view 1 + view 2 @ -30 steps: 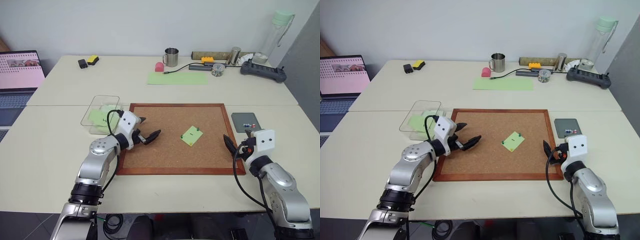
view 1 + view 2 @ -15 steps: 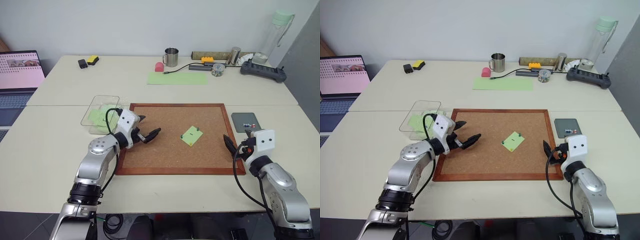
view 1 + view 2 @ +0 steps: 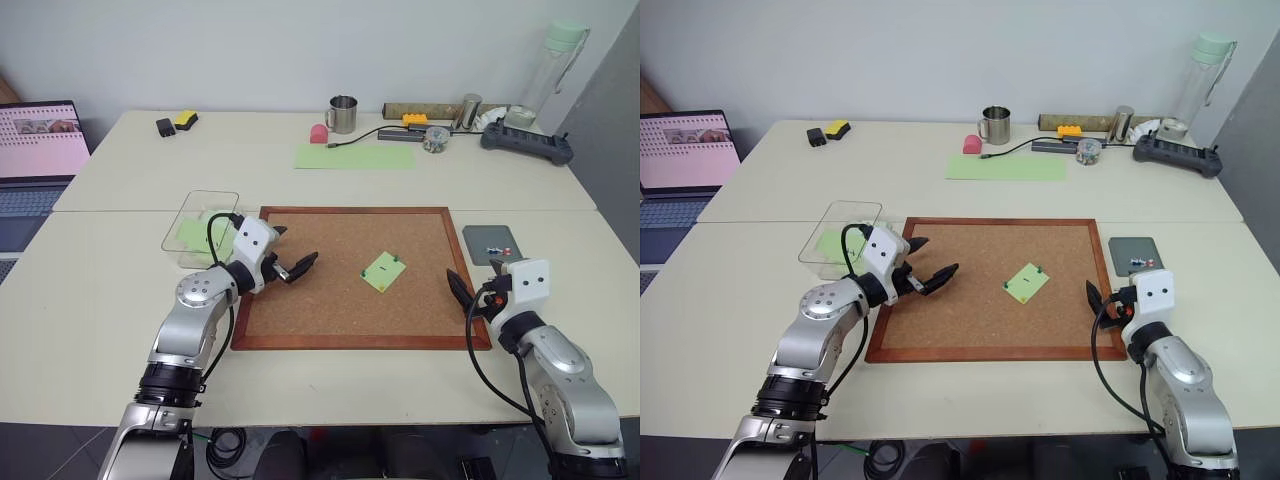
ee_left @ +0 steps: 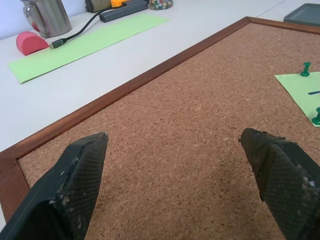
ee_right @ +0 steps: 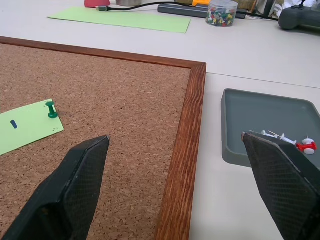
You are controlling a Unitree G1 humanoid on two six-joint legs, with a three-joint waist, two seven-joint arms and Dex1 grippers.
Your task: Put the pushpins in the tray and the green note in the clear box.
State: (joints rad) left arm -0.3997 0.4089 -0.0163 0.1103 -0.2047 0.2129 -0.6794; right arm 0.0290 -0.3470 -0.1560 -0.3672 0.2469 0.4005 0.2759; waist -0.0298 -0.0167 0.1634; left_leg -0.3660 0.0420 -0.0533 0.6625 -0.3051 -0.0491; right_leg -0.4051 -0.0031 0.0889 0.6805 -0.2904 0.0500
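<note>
While both arms rest at its near edge, the corkboard [image 3: 355, 275] serves as the landmark: a large rectangular panel of speckled brown cork, granular in texture, bounded by a smooth reddish-brown wooden frame. It lies flat on a matte cream table [image 3: 120, 300].

Beyond the corkboard's far edge lies a long pale-green paper sheet [image 3: 355, 156], thin and rectangular. A cylindrical metal mug [image 3: 343, 114] with a handle stands just past it.

Off the corkboard's far-left corner sits the clear box [image 3: 205, 227], a shallow transparent plastic container with rounded corners; green paper shows through its walls.

Off the corkboard's right edge, just beside the frame, sits the tray [image 5: 270, 125], a flat dark-grey rectangle with a low raised rim and a smooth matte floor. Several pushpins [image 5: 295, 142] lie in it, white-headed and red-headed.

Right of the corkboard's centre, the green note [image 3: 383, 271] lies flat on the cork, a small light-green paper square turned diagonally, bearing a short dark pen mark. 2 green pushpins [image 4: 305, 69] stand in it along one side.

The left gripper [image 3: 288, 262] hovers over the corkboard's left portion, its 2 black cross-hatched fingers spread wide and holding nothing. The right gripper [image 5: 185, 170] sits at the corkboard's near-right corner, fingers likewise spread apart and empty.
</note>
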